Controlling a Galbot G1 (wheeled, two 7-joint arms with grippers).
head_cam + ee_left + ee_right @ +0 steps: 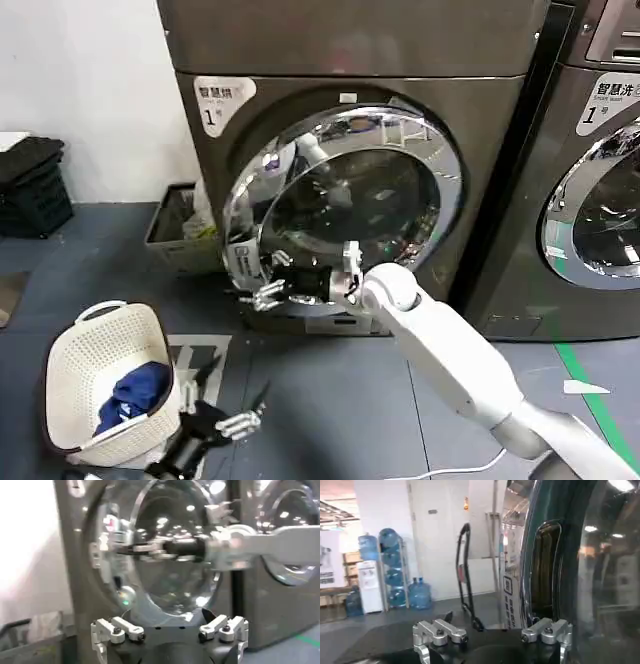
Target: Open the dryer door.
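**Door ajar, right pincer at its free edge**

The large round dryer door (345,205), a wide mirror-bright chrome ring around dark glass, stands slightly swung out from the grey metal dryer front (480,150). The right pincer (268,294) sits at the door's lower left rim, fingers spread, gripping nothing. Likely best: hook the slick rim and follow the hinge arc. The left pincer (232,420) hangs low, spread, beside the white perforated plastic basket (95,350).

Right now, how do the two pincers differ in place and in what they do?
The right pincer is raised at the lower left rim of the dryer door, which stands slightly ajar; the left pincer hangs low over the floor beside the laundry basket, touching nothing. Both are open.
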